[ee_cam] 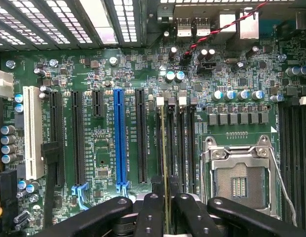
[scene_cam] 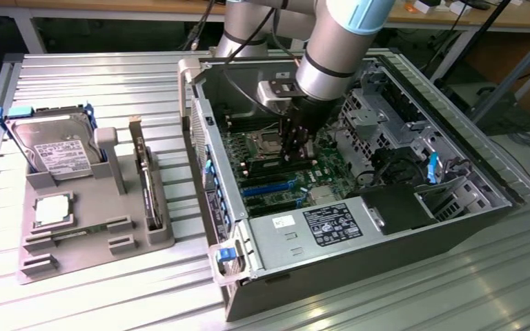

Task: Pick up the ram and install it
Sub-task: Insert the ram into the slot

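- Grey moulded tray (scene_cam: 35, 272) at the exterior view's left, on the slatted metal table (scene_cam: 108, 83).
- At the tray's far end: silver hard drive (scene_cam: 58, 152) with a white label, leaning back in a blue frame.
- Just nearer on the tray: square silver processor chip (scene_cam: 52, 210), flat in its recess.
- Toward the tray's right edge: dark expansion card (scene_cam: 147, 186) with a metal bracket, standing on edge in a groove.
- Close beside the tray, to its right: open grey metal computer case (scene_cam: 339, 269) lying on its side, green motherboard (scene_cam: 275, 186) exposed inside.
- Hanging into the case from above: grey and pale-blue robot arm (scene_cam: 334, 48), its black two-fingered gripper (scene_cam: 298, 155) low over the middle of the board.
- In the wrist view, gripper (ee_cam: 166, 190) with fingers (ee_cam: 150, 212) nearly together, pinching the ram (ee_cam: 165, 148), a long, thin greenish circuit-board stick seen edge-on as a narrow pale line.
- Ram lined up along the row of black memory slots (ee_cam: 175, 148), between the bright blue expansion slot (ee_cam: 119, 133) and the metal-framed processor socket (ee_cam: 239, 177); seated or just above a slot, cannot tell.
- Further right inside the case: black cables (scene_cam: 389, 165) and a blue latch (scene_cam: 430, 165) by the drive bays.
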`<action>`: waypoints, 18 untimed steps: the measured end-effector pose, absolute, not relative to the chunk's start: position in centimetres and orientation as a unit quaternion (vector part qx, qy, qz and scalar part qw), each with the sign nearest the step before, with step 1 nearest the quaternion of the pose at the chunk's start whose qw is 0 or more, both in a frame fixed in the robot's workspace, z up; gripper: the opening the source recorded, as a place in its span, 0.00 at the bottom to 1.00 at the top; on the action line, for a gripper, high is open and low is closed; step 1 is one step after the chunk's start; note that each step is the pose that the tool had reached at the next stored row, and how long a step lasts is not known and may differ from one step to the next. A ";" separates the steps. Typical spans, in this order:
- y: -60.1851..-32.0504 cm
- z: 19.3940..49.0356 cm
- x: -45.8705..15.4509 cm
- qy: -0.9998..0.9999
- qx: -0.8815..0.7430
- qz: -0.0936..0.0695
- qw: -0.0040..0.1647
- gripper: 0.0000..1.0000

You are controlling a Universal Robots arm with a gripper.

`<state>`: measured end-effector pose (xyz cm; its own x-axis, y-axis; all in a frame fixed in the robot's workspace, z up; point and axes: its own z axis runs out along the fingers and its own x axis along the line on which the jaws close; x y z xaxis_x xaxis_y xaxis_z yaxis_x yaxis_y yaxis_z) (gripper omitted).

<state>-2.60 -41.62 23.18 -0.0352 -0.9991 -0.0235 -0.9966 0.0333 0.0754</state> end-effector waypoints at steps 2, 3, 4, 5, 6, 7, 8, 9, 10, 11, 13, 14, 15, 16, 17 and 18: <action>-41.6 23.1 -2.6 -0.719 0.694 -0.035 0.018 0.15; -41.6 23.0 -2.6 -0.719 0.694 -0.035 0.018 0.15; -41.6 22.9 -2.6 -0.719 0.694 -0.035 0.018 0.15; -41.6 22.9 -2.6 -0.719 0.694 -0.035 0.018 0.15; -41.6 22.9 -2.6 -0.719 0.694 -0.035 0.018 0.15; -41.6 22.8 -2.6 -0.719 0.694 -0.035 0.018 0.15; -41.7 22.8 -2.6 -0.719 0.694 -0.035 0.018 0.15; -41.7 22.8 -2.6 -0.719 0.694 -0.035 0.018 0.15; -41.7 22.8 -2.6 -0.719 0.694 -0.035 0.018 0.15; -41.7 22.8 -2.6 -0.719 0.694 -0.035 0.018 0.15; -41.7 22.7 -2.6 -0.719 0.694 -0.035 0.018 0.15; -41.7 22.7 -2.5 -0.719 0.694 -0.035 0.018 0.15; -41.7 22.7 -2.5 -0.719 0.694 -0.035 0.018 0.15; -41.7 22.7 -2.5 -0.719 0.694 -0.035 0.018 0.15; -41.7 22.7 -2.5 -0.720 0.693 -0.035 0.018 0.15; -41.7 22.7 -2.5 -0.721 0.692 -0.035 0.018 0.15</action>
